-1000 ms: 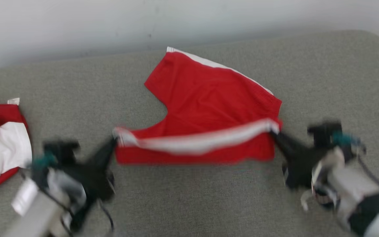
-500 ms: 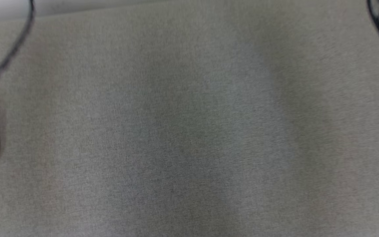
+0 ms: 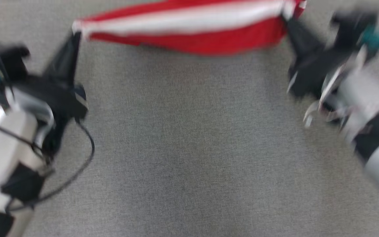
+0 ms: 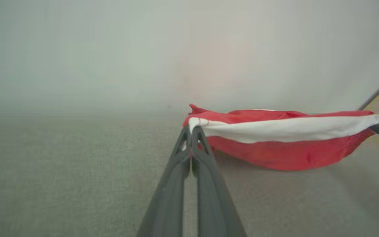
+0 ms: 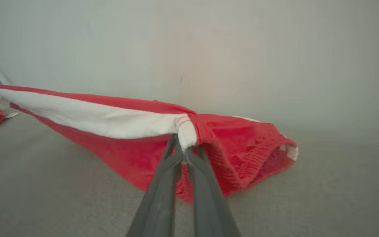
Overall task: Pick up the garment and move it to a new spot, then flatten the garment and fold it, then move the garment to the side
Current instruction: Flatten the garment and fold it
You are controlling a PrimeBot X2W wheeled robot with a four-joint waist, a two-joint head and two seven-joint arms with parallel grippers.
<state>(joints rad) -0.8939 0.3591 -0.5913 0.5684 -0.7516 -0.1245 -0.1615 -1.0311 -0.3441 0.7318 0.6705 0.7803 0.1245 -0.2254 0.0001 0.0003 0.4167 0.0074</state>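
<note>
Nearest lies bare grey upholstery [image 3: 189,158]. The head camera has swung since a second ago, so the shorts' jump to the top of that view is only partly its doing (the cloth has moved too). The left gripper [image 3: 76,35] and right gripper [image 3: 286,20], both pressed together, each still pinch one end of the white-striped edge of the red shorts [image 3: 189,31], stretched taut between them. Beyond, the rest of the shorts trails on the upholstery. Through the blur, this looks like mid-flattening.
</note>
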